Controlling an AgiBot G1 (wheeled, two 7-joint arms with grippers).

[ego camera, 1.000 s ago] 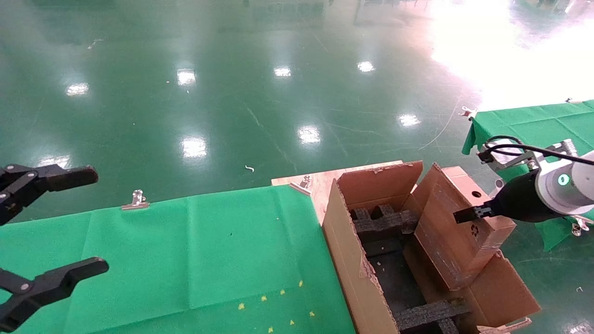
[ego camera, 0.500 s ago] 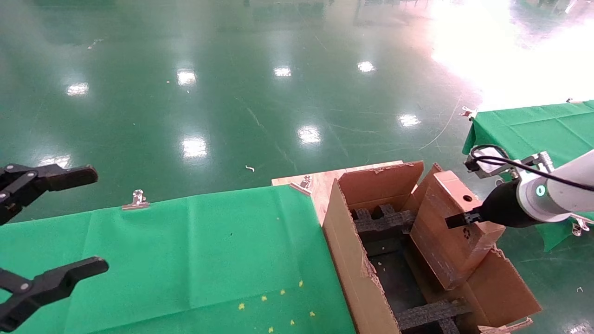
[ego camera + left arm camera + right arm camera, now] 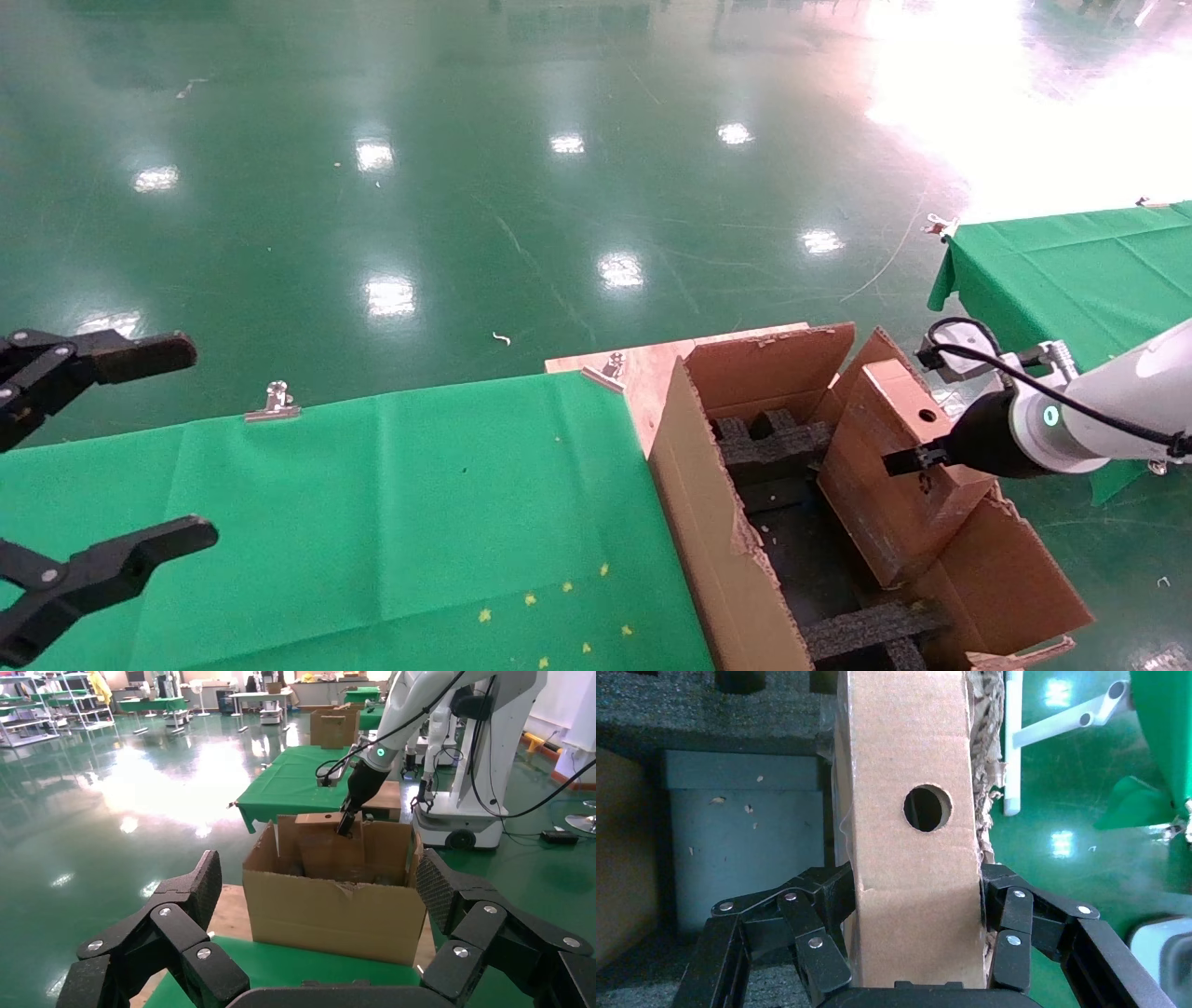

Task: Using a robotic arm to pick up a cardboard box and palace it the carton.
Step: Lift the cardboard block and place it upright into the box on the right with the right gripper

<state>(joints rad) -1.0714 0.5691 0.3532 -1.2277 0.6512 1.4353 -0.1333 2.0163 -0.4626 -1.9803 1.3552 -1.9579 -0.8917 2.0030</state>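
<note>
My right gripper (image 3: 917, 458) on the white arm is shut on the small cardboard box (image 3: 880, 485), which stands on edge, tilted, its lower end inside the large carton (image 3: 708, 522) along the carton's right side. The box's narrow face with the round hole (image 3: 927, 808) points up at the wrist camera, with my fingers (image 3: 821, 910) pressed on both broad sides of the cardboard box (image 3: 912, 881). Black foam inserts (image 3: 768, 447) line the carton's bottom. My left gripper (image 3: 112, 447) is open and empty over the green table's left end. In the left wrist view the carton (image 3: 334, 913) and box (image 3: 327, 853) show ahead.
The carton stands on a wooden board (image 3: 643, 373) at the right end of the green-covered table (image 3: 372, 522), its right wall standing up. A second green table (image 3: 1071, 256) stands at the far right. Metal clips (image 3: 275, 401) hold the cloth. Glossy green floor lies beyond.
My right gripper has moved down with the cardboard box, lowering it deeper into the carton. The left arm has not moved.
</note>
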